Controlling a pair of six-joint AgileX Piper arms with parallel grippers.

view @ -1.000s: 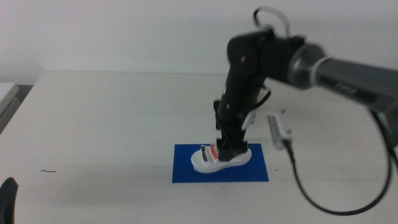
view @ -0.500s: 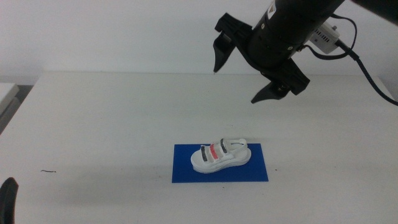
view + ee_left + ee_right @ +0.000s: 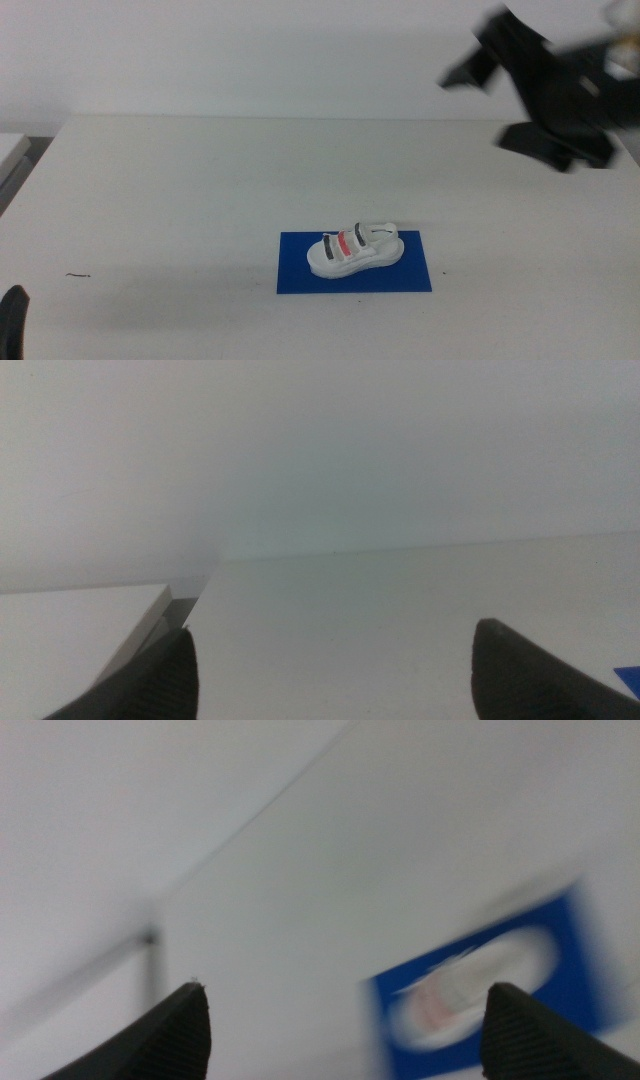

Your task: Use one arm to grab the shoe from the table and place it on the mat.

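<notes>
The white shoe (image 3: 355,249) with black and red straps lies on its sole on the blue mat (image 3: 300,270), which lies on the white table (image 3: 180,190). The shoe (image 3: 470,988) and mat (image 3: 580,980) show blurred in the right wrist view. My right gripper (image 3: 505,95) is open and empty, high above the table's far right, well away from the shoe. My left gripper (image 3: 335,675) is open and empty; it waits at the bottom left corner of the middle view (image 3: 12,320). A corner of the mat (image 3: 630,678) shows in the left wrist view.
A small dark mark (image 3: 78,275) lies on the table at the front left. The table's left edge (image 3: 30,160) runs beside a white surface (image 3: 10,150).
My right gripper let go of the shoe on the mat, rose, and has now swung up and to the right, away from it. The shoe and the left arm have not moved.
</notes>
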